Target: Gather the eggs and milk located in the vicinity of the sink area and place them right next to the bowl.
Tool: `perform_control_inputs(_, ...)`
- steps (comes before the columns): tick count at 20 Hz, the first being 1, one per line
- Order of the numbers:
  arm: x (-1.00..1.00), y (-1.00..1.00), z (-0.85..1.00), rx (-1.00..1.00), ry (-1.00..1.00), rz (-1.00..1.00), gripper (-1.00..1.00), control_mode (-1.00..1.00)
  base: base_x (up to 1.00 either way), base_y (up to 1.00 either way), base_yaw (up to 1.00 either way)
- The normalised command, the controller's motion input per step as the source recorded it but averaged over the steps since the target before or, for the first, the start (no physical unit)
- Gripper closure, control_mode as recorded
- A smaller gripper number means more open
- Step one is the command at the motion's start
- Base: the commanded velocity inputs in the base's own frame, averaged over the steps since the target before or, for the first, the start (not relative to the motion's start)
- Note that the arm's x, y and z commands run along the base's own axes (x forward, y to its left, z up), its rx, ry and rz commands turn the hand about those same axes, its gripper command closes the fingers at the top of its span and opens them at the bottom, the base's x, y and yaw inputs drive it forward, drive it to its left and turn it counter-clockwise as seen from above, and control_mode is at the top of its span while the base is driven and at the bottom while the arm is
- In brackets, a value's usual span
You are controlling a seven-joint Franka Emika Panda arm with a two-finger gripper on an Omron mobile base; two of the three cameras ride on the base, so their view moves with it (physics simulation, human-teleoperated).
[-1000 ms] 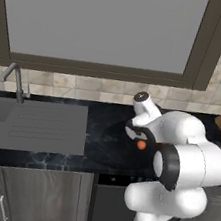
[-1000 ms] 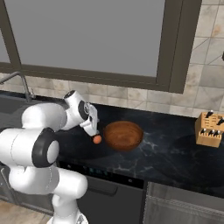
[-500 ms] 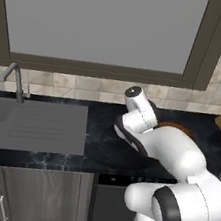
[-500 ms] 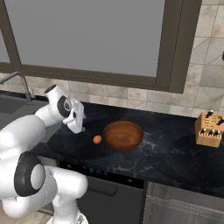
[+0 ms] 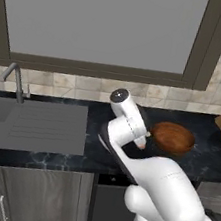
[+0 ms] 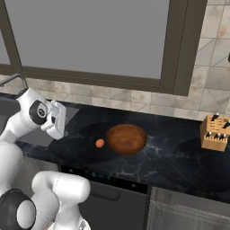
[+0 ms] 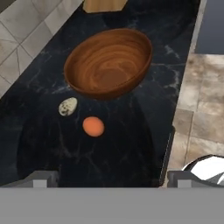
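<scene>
An orange-brown egg (image 7: 93, 126) lies on the black counter just in front of the wooden bowl (image 7: 109, 63), with a pale speckled egg (image 7: 68, 106) beside it, close to the bowl's rim. In the right base view the egg (image 6: 99, 143) sits left of the bowl (image 6: 126, 138). My gripper (image 7: 111, 178) hovers above the counter, back from the eggs, open with nothing between its fingers. It hangs left of the egg (image 6: 57, 125), between the sink and the bowl. The sink (image 5: 34, 126) with its faucet (image 5: 16, 80) is at the left. The milk is out of view.
A wooden knife block (image 6: 214, 131) stands on the counter far right of the bowl. A tiled wall and a large window run behind the counter. Cabinet fronts and the counter's front edge lie below the arm.
The hand has pulled away from the orange egg and swung left toward the sink. The egg stays on the counter beside the bowl. The jaws stayed open.
</scene>
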Motion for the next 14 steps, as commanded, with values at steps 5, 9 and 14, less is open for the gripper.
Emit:
perform_control_inputs(5,-0.68,0.01,0.37,0.03,-0.03,0.17,-1.00,-1.00,0.00,0.00,0.00)
perform_control_inputs(9,-0.40,-0.33,0.22,0.17,0.07,0.20,-1.00,-1.00,0.00,0.00,0.00)
perform_control_inputs(14,-0.14,-0.66,0.15,0.21,0.08,0.17,-1.00,-1.00,0.00,0.00,0.00)
